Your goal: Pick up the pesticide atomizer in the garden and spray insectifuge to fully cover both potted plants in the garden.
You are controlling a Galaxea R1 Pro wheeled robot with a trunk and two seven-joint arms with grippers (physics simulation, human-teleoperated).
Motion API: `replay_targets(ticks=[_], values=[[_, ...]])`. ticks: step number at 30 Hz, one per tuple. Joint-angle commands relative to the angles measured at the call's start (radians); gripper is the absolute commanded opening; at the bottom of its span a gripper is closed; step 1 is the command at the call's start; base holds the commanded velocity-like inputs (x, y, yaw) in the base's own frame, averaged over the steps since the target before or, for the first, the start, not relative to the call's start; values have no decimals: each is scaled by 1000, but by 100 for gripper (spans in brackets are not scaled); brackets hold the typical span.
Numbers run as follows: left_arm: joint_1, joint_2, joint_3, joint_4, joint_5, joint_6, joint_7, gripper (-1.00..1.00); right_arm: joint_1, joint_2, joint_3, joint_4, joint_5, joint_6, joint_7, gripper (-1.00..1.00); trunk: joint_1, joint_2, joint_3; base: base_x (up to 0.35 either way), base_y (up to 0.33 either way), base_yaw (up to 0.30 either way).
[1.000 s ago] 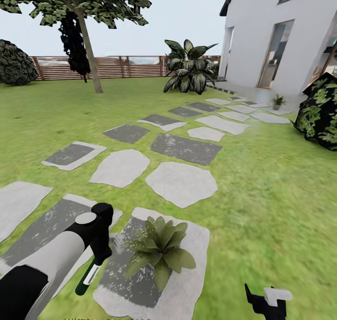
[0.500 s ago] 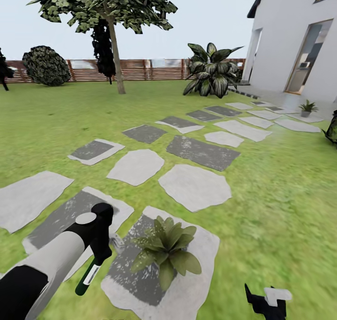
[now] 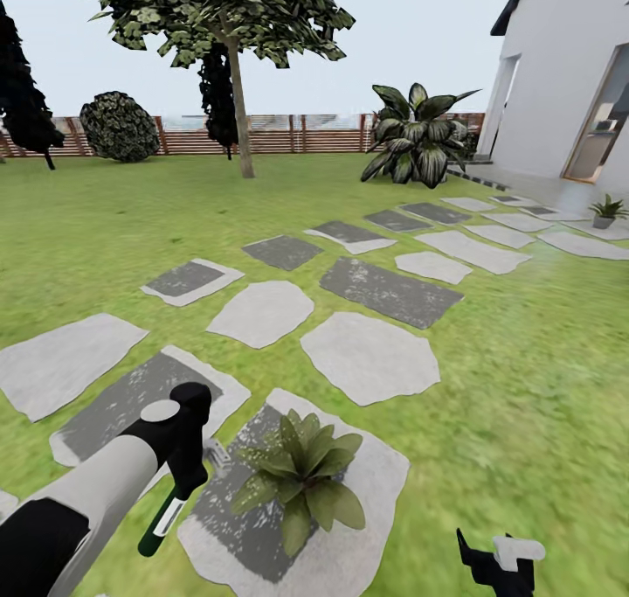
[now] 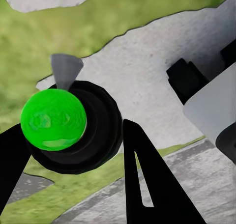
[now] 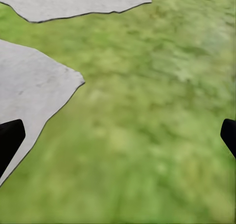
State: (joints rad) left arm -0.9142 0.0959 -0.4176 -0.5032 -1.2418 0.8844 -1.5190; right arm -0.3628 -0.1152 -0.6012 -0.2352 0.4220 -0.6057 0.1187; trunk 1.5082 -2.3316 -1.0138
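**Sprayer held beside the near rosette**

The left gripper (image 3: 179, 479) pinched the pesticide atomizer (image 3: 162, 521) and held it hanging downward above the grass, just beside the near stepping stone (image 3: 376, 466). From the head camera the sprayer was a slim dark green body with a white band along its side. In the left wrist view it looked different: a bright green ball (image 4: 53, 119) seated in a round black collar, with a solid grey cone flaring out past it, and the black fingers (image 4: 147, 184) closed on either side.

One potted plant (image 3: 301, 475) sat near the middle of that stone, a low rosette of broad pointed green leaves, some paler and greyish toward its left edge. Whether that was spray, the picture was too coarse to tell.

The right gripper (image 3: 498, 562) hung low over the lawn (image 3: 524, 387), its fingertips (image 5: 10, 138) spread wide at the two edges of the right wrist view, with nothing between them but grass.

A brown slatted fence (image 3: 288, 134) and a tree (image 3: 231, 55) closed the garden's far side.
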Motion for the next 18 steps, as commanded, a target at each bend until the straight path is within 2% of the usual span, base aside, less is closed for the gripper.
replay_targets(ticks=[1,8,18], values=[[0,1,-6,-2,-5,10,-9,-100,-1,0,-8,1,0,-3,10,100,0,0,-1,7,-14,1],[1,1,-7,-1,-5,10,-7,-100,-1,0,-9,1,0,-3,10,100,0,0,-1,1,-2,1],[1,1,-4,-3,-5,11,-7,-100,-1,0,-8,1,0,-3,10,100,0,0,-1,0,0,261]])
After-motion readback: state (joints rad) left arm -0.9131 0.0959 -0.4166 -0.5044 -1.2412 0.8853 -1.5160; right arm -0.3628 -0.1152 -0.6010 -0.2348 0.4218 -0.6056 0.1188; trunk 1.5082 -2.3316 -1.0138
